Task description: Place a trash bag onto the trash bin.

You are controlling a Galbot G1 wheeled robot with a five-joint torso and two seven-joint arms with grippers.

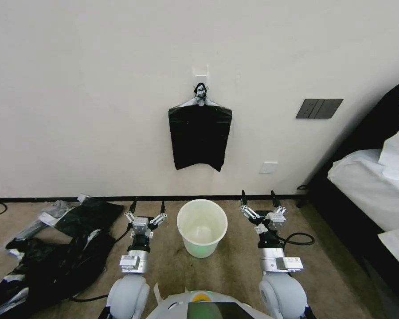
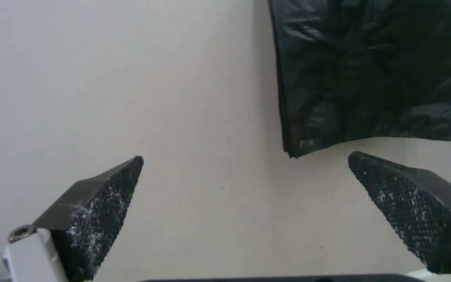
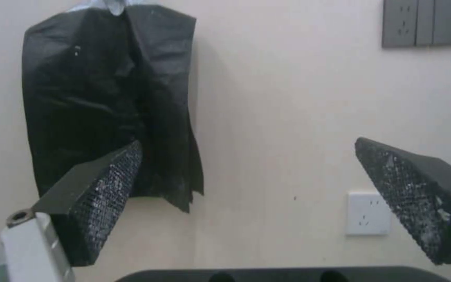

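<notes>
2 grippers, left gripper (image 1: 147,211) and right gripper (image 1: 258,203), hover wide open and empty on either side of the trash bin (image 1: 202,226) on the carpet. The trash bag (image 1: 200,136) hangs from a wall hook (image 1: 201,73) above the bin; a clean pull likely means pinching a single layer near its lower edge. A heap of black plastic (image 1: 44,270) lies left, a bed (image 1: 377,186) right; nothing blocks the reach.

Head view: high, facing the wall and floor from afar. Wrist views: low, facing the wall nearer; all share the hanging black bundle (image 1: 200,137).
</notes>
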